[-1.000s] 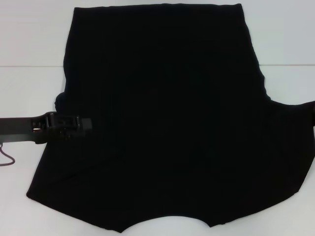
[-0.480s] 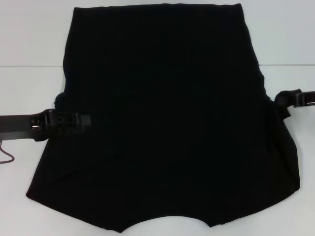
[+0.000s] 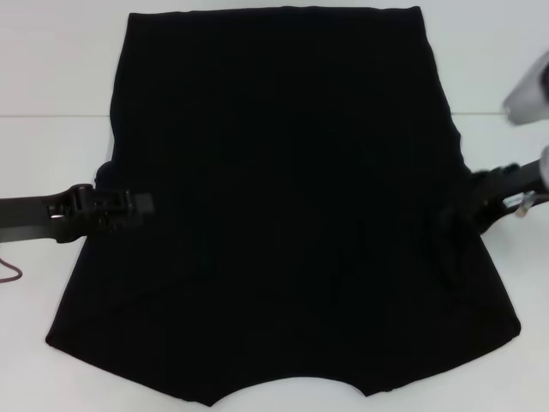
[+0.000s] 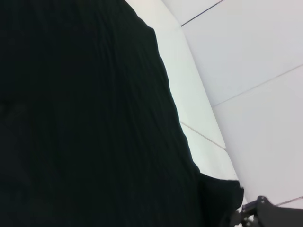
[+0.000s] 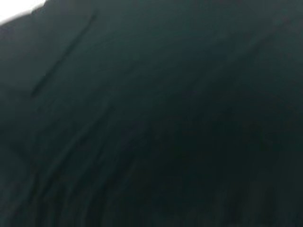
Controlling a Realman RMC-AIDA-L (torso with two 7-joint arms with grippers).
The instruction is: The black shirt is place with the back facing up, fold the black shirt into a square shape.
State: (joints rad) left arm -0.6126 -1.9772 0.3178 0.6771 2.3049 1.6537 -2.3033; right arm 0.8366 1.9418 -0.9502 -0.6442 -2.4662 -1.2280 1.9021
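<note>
The black shirt point(image 3: 283, 197) lies flat on the white table point(image 3: 51, 154), plain side up, hem at the far end and neckline curve at the near edge. My left gripper point(image 3: 129, 206) hangs well above the shirt's left edge, where the left sleeve is tucked in. On the right edge, my right gripper point(image 3: 491, 190) is shut on the shirt's right sleeve, and a raised ridge of cloth point(image 3: 450, 236) runs beside it. The left wrist view shows the shirt point(image 4: 85, 123) and, far off, the right gripper point(image 4: 265, 213). Dark shirt cloth point(image 5: 151, 123) fills the right wrist view.
A white table seam line point(image 3: 51, 115) crosses behind the shirt. A thin cable loop point(image 3: 10, 273) hangs under the left arm point(image 3: 30, 219). A pale part of the right arm point(image 3: 530, 99) shows at the right edge.
The right sleeve, spread out to the right a second ago, now lies drawn in over the shirt's right side as my right gripper came into view and moved inward. My left gripper slid slightly left.
</note>
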